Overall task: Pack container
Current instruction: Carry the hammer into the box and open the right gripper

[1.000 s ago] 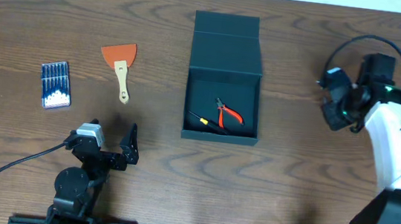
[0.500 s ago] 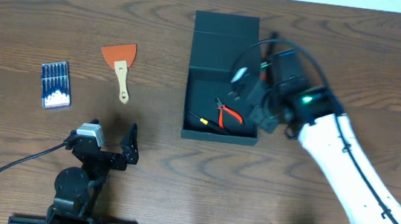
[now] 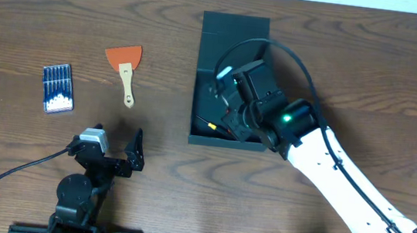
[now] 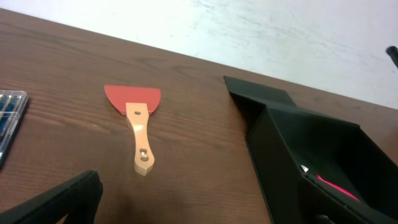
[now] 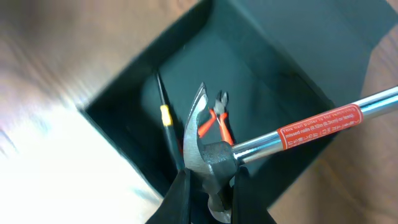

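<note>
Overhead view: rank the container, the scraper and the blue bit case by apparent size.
1. container: by far the largest.
2 and 3. scraper and bit case: about alike. The scraper is longer but its handle is thin, and the case is a fuller rectangle, so I leave them unranked.

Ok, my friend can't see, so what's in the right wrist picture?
The right gripper holds a hammer by its head above the open dark container. Orange pliers and a thin black tool lie inside.
</note>
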`<state>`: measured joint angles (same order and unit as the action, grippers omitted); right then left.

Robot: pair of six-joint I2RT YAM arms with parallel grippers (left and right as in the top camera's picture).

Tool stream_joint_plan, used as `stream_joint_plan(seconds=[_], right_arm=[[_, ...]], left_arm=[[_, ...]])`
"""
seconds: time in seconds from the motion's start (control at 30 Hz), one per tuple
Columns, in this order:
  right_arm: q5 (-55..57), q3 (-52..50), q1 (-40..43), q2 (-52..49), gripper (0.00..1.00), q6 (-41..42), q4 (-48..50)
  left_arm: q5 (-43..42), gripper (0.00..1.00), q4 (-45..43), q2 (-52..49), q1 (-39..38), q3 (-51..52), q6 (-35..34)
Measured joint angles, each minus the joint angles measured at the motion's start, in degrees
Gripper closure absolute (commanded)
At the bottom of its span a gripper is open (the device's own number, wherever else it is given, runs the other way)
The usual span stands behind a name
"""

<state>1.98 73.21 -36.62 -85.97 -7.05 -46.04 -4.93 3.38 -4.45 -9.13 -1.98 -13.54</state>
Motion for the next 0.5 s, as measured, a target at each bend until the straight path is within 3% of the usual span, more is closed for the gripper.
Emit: stream_joint_plan(seconds=[0.27,0.5], right_arm=[[-0.52,0.02,-0.04,-0.68,0.99,18.91,1.01],[-2.27,0.02,-2.05,-5.31,0.98,26.38,1.16]], left_arm=[[-0.07,0.01,0.02,0.00,0.00,0.00,0.00],[-0.26,0.01,0.00,0.00,0.00,0.00,0.00]])
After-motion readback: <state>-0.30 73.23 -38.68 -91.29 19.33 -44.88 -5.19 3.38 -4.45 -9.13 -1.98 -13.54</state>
